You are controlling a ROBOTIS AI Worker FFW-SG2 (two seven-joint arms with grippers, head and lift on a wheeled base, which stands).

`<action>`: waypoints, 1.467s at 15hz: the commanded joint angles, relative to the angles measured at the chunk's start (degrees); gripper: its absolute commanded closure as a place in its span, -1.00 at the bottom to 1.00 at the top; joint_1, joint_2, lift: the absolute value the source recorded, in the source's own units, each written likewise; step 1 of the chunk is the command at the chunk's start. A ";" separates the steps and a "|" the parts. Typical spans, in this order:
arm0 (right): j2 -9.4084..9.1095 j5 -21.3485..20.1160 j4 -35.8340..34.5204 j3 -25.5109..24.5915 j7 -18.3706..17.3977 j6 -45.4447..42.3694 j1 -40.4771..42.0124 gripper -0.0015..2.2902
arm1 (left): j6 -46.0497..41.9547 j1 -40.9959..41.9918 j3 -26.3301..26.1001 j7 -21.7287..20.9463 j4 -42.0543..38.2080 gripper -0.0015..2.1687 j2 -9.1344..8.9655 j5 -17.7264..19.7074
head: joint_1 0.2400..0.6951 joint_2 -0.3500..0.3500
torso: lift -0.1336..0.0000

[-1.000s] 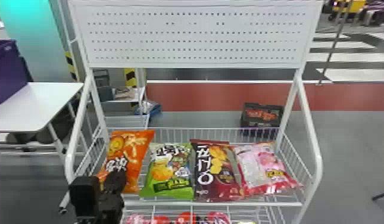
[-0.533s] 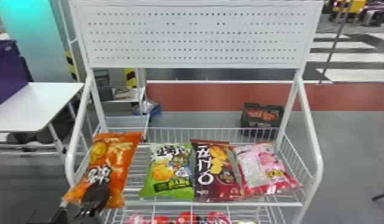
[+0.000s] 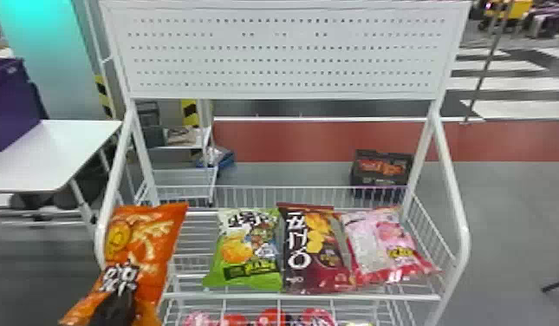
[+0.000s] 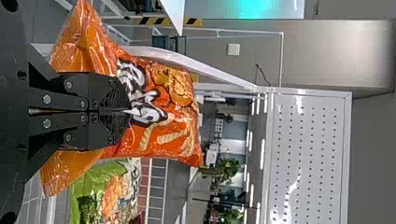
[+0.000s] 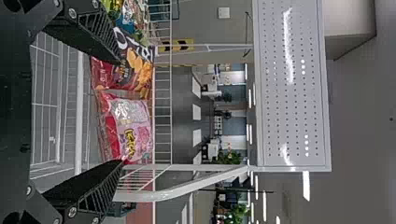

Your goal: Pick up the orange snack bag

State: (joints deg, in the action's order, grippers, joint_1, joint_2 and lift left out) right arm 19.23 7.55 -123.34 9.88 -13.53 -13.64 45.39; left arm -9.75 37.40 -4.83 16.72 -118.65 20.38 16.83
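At the lower left of the head view, my left gripper [image 3: 114,308] is at the lower part of the orange snack bag [image 3: 150,247], which hangs tilted at the rack's left front corner, in front of the left post. In the left wrist view my left gripper [image 4: 128,112] is shut on the orange snack bag [image 4: 159,105], its fingers pinching the film beside the black-and-white lettering. My right gripper [image 5: 119,112] stands open in the right wrist view, nothing between its fingers, with the rack and bags farther off.
On the white wire shelf [image 3: 304,296] lie a green bag [image 3: 251,255], a dark red bag [image 3: 316,260] and a pink bag [image 3: 384,247], side by side. Several red packages [image 3: 271,318] sit on the level below. A white table [image 3: 53,147] stands behind at left.
The orange bag has come off the shelf's left end with my left gripper, moving left and toward the robot. The other bags have kept their places.
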 commanded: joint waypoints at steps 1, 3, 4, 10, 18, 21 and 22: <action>0.10 0.18 0.20 -0.03 0.00 -0.11 -0.13 -0.88 | -2.77 1.71 0.00 0.42 0.09 0.27 0.01 -0.22 | 0.14 0.00 | 1.00; 0.02 0.18 0.29 -0.03 0.00 -0.11 -0.21 -0.88 | -6.28 3.91 1.05 0.33 0.17 0.27 0.01 -0.22 | 0.14 0.00 | 1.00; 0.02 0.18 0.29 -0.03 0.00 0.07 -0.30 -0.88 | -8.57 5.14 1.49 0.24 0.09 0.27 0.01 -0.13 | 0.14 0.00 | 1.00; -0.07 0.18 0.29 0.14 0.00 0.07 -0.57 -0.88 | -15.60 12.00 3.25 -0.64 -3.61 0.27 0.01 0.13 | 0.14 0.00 | 1.00; 0.10 0.18 -0.06 0.14 0.00 0.07 -0.04 -0.88 | -17.71 14.46 2.29 -0.99 -4.57 0.27 0.01 -0.75 | 0.14 0.00 | 1.00; 0.19 0.18 -0.23 0.14 0.00 -0.11 -0.04 -0.88 | -18.06 14.81 2.55 -0.90 -4.57 0.27 0.01 -0.75 | 0.14 0.00 | 1.00; 0.19 0.18 -0.23 0.14 0.00 -0.11 0.05 -0.88 | -18.06 14.90 2.64 -0.90 -4.57 0.27 0.01 -0.75 | 0.14 0.00 | 1.00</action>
State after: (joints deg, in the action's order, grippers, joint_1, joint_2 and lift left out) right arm 19.42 7.74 -123.55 10.02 -13.53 -13.75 45.38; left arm -27.77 52.18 -2.32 15.80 -123.22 20.39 16.08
